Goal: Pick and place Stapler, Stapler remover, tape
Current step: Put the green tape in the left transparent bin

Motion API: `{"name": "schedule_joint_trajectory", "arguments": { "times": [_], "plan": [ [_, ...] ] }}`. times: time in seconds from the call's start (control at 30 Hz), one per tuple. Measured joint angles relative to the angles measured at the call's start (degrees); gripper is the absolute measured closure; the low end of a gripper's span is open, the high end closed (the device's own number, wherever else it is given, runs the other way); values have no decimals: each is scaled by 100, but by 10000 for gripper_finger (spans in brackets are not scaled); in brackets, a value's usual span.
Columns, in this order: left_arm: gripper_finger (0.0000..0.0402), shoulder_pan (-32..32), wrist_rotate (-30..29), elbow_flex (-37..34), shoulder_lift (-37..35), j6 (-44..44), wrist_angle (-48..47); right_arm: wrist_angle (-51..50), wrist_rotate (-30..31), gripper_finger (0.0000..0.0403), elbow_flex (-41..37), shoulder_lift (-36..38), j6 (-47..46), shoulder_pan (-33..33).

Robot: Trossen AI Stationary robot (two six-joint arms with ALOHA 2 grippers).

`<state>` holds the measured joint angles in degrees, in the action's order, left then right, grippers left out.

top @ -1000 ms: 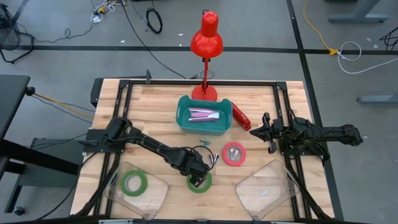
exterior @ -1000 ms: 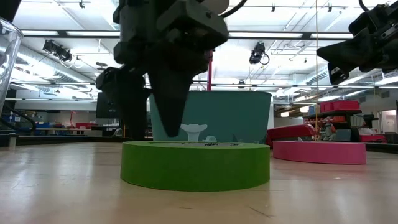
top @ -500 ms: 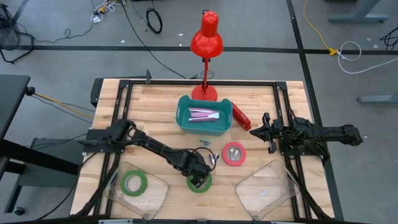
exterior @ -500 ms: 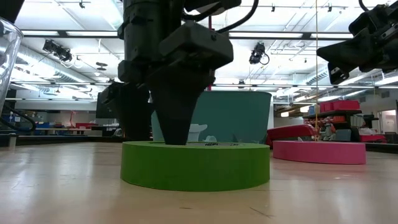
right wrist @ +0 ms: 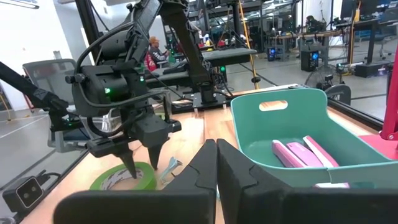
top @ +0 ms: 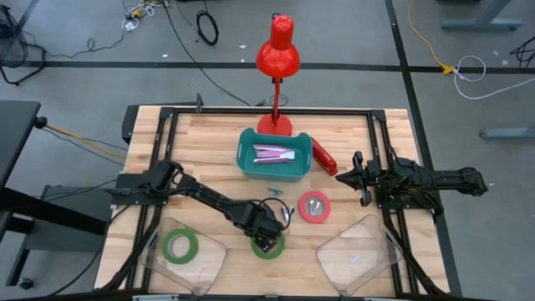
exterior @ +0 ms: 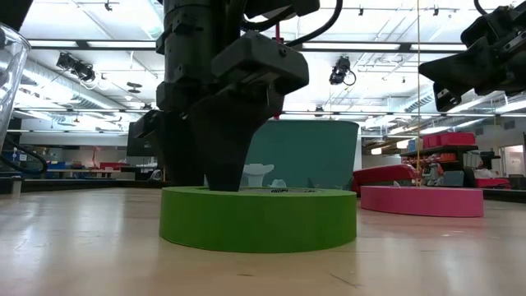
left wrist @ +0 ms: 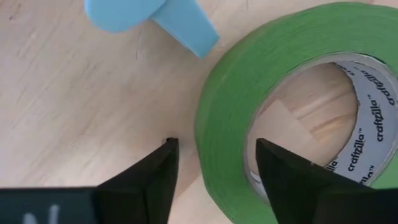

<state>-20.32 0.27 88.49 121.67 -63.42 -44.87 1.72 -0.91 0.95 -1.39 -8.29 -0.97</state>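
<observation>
Left end effector narrowed, green tape flat

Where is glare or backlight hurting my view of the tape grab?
Low view: bright ceiling lights silhouette the left gripper over the green tape roll; the wooden table shows sheen. Left wrist view: evenly lit, no glare.

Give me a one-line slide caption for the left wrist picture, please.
The left hand straddles the wall of a green tape roll on the wooden table, one finger inside the ring, one outside.
</observation>
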Motion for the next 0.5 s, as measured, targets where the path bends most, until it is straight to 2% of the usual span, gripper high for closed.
{"name": "schedule_joint_trajectory", "arguments": {
  "times": [0.2,0.5],
  "plan": [
    [231,0,3,0,0,0,17,0,0,396,0,0,0,0],
    [270,0,-6,0,0,-4,8,0,0,396,0,0,0,0]
  ]
}}
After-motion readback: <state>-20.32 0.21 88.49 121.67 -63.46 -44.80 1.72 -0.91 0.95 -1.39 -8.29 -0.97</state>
